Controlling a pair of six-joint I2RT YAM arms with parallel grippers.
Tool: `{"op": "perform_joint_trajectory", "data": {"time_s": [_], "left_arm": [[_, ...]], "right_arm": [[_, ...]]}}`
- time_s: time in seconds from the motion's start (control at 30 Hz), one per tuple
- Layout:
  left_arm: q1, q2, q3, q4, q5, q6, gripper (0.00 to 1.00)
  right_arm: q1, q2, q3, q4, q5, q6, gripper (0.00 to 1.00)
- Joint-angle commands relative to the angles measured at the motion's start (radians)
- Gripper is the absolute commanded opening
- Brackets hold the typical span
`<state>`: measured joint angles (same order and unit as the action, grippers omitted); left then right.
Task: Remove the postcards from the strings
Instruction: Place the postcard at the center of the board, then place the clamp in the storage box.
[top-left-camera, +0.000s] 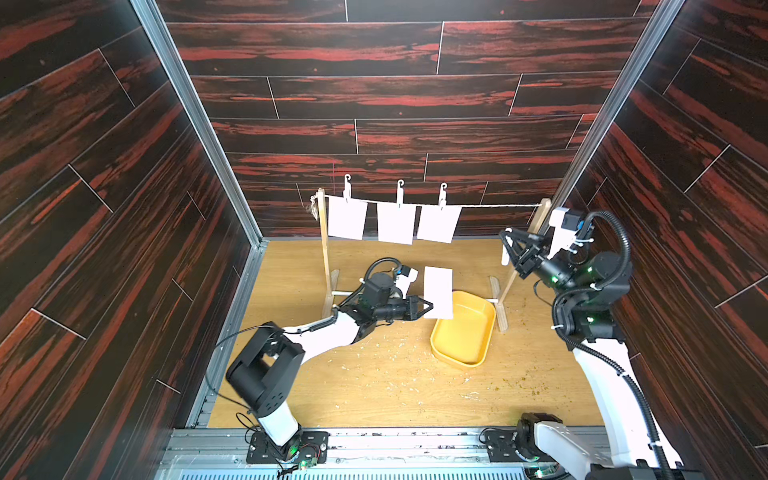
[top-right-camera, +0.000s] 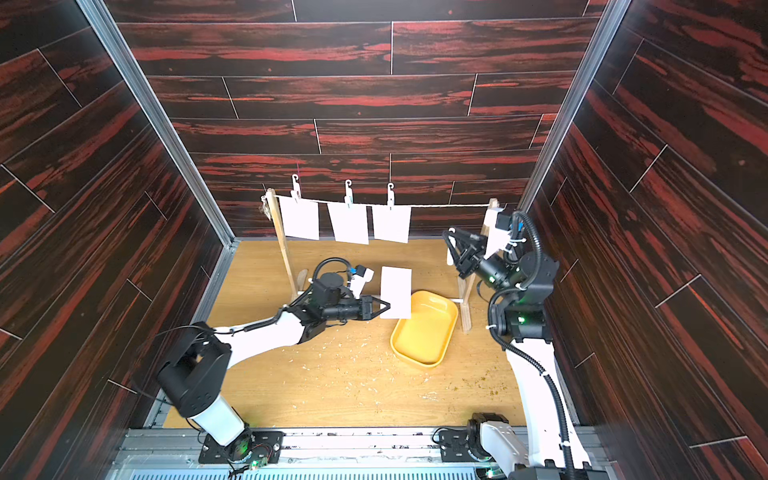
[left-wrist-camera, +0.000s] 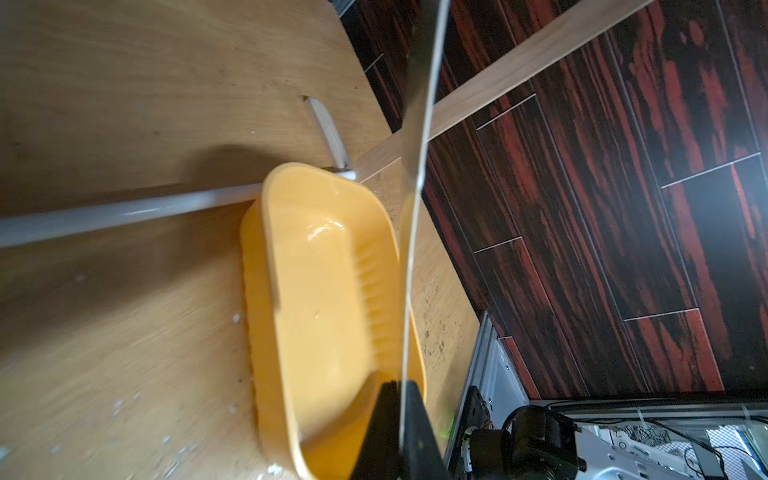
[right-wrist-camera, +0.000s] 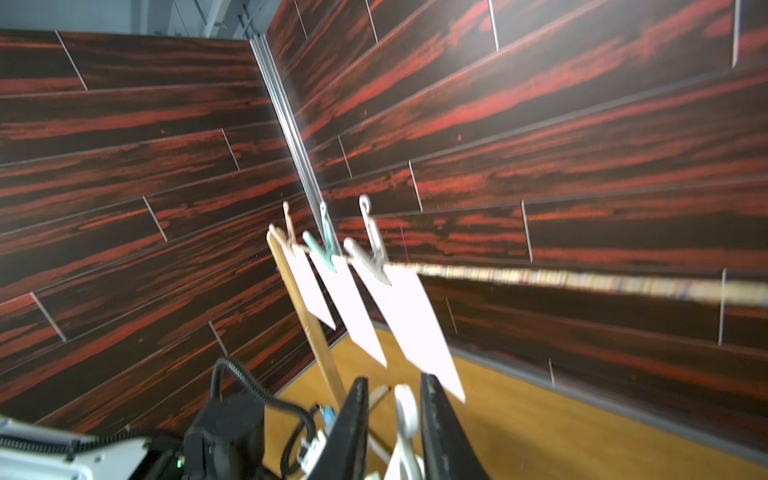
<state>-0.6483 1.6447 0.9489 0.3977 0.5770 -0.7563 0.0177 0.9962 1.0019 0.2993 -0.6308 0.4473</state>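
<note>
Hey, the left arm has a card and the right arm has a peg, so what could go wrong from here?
1. The left end effector pinches the postcard only at its edge, and the card hangs just partly over the yellow tray. Released here, it might slide onto the table.
2. The right end effector, shut on a clothespin, sits close to the stand's post. A careless swing could knock it and jolt the three hanging postcards.
</note>
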Motion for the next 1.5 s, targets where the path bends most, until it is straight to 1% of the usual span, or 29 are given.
{"op": "perform_joint_trajectory", "data": {"time_s": [0.0, 0.13, 0.23, 0.33, 0.43, 0.6, 0.7, 0.73, 0.83, 0.9, 1.0, 1.1, 1.17, 1.27, 1.33, 1.47], "left_arm": [[0.036, -0.111, -0.091, -0.050, -0.047, -0.009, 0.00], [0.088, -0.227, -0.207, -0.132, -0.094, -0.017, 0.00], [0.131, -0.302, -0.285, -0.208, -0.133, -0.029, 0.00], [0.177, -0.371, -0.342, -0.324, -0.174, -0.038, 0.00], [0.201, -0.422, -0.405, -0.362, -0.206, -0.060, 0.00], [0.212, -0.420, -0.463, -0.361, -0.205, -0.103, 0.00], [0.211, -0.405, -0.494, -0.344, -0.207, -0.127, 0.00], [0.211, -0.405, -0.499, -0.355, -0.219, -0.131, 0.05], [0.212, -0.417, -0.497, -0.435, -0.269, -0.139, 0.26], [0.211, -0.432, -0.488, -0.503, -0.306, -0.130, 0.36], [0.212, -0.473, -0.462, -0.611, -0.364, -0.113, 0.49], [0.211, -0.534, -0.428, -0.732, -0.432, -0.106, 0.58], [0.212, -0.572, -0.407, -0.809, -0.485, -0.105, 0.62], [0.211, -0.629, -0.387, -0.893, -0.552, -0.110, 0.64], [0.211, -0.673, -0.380, -0.903, -0.569, -0.109, 0.64], [0.211, -0.732, -0.351, -0.858, -0.562, -0.081, 0.64]], "right_arm": [[0.041, -0.047, -0.062, -0.049, 0.028, -0.029, 0.23], [0.107, -0.083, -0.158, -0.047, 0.067, -0.022, 0.23], [0.163, -0.092, -0.206, -0.071, 0.109, -0.046, 0.23], [0.197, -0.091, -0.248, -0.076, 0.124, -0.053, 0.23], [0.215, -0.086, -0.282, -0.068, 0.132, -0.048, 0.23], [0.231, -0.063, -0.345, -0.036, 0.146, -0.038, 0.23], [0.239, -0.047, -0.383, -0.007, 0.167, -0.029, 0.26], [0.239, -0.040, -0.393, 0.002, 0.166, -0.024, 0.26], [0.244, -0.010, -0.414, 0.020, 0.165, -0.019, 0.27], [0.248, 0.004, -0.433, 0.042, 0.181, -0.019, 0.27], [0.249, 0.043, -0.459, 0.069, 0.199, -0.019, 0.26], [0.249, 0.087, -0.488, 0.099, 0.219, -0.016, 0.26], [0.252, 0.118, -0.507, 0.125, 0.234, -0.014, 0.26], [0.254, 0.173, -0.527, 0.153, 0.274, -0.010, 0.26], [0.258, 0.217, -0.536, 0.165, 0.313, -0.009, 0.26], [0.275, 0.298, -0.558, 0.204, 0.368, -0.001, 0.28]]}}
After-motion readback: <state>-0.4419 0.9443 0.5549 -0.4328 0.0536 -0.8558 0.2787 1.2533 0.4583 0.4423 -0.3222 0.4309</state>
